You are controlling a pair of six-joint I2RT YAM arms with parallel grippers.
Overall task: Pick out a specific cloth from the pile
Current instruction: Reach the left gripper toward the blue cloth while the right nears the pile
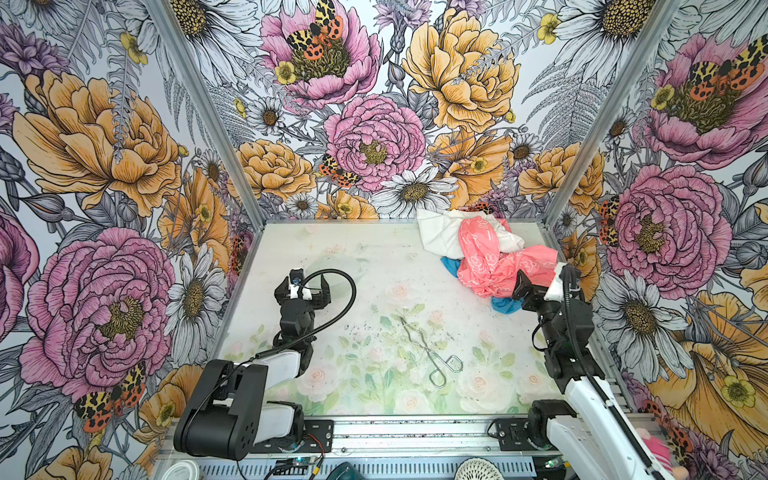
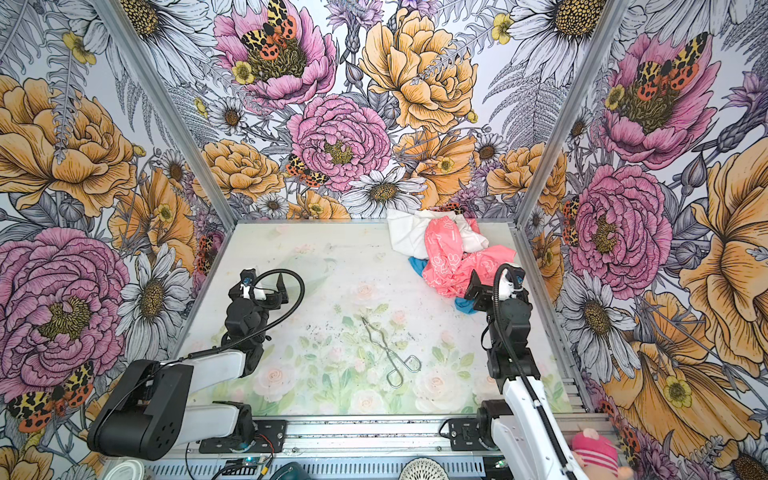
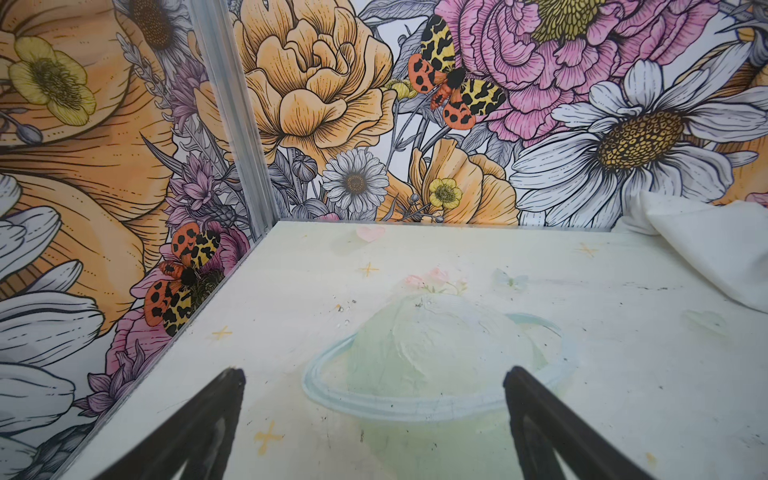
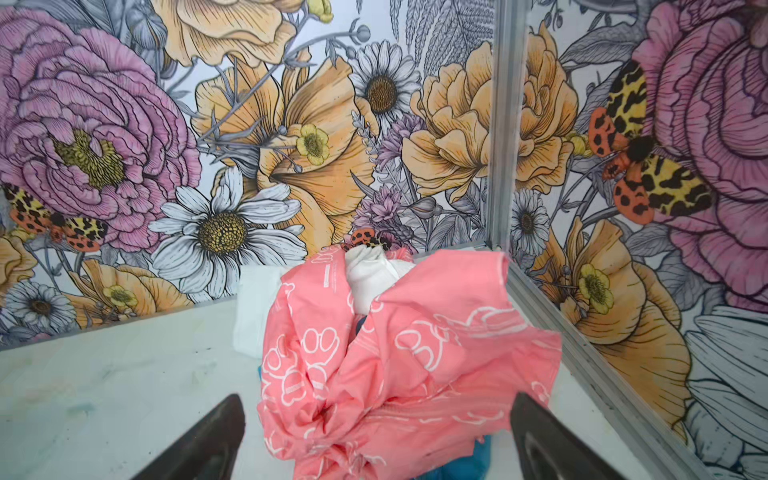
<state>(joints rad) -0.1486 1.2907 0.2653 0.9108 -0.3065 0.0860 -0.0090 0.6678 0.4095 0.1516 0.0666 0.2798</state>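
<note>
The pile [image 1: 486, 257] lies in the back right corner of the table. The cloth [image 1: 505, 305], bright blue, shows only as small patches from under a coral-pink printed cloth [image 1: 490, 266]; another blue patch of the cloth [image 1: 451, 266] peeks out on the pile's left side. A white cloth [image 1: 440, 235] lies behind them. My right gripper [image 1: 544, 279] is open at the pile's near edge. In the right wrist view its jaws stand either side of the pink cloth [image 4: 374, 374], with the cloth [image 4: 469, 457] beneath. My left gripper [image 1: 306, 285] hovers open over bare table [image 3: 415, 436], holding nothing.
Metal tongs [image 1: 432, 353] lie in the middle of the table toward the front. Floral walls close in the table on three sides, and a metal corner post [image 4: 505, 124] stands right behind the pile. The white cloth's edge [image 3: 706, 249] shows in the left wrist view.
</note>
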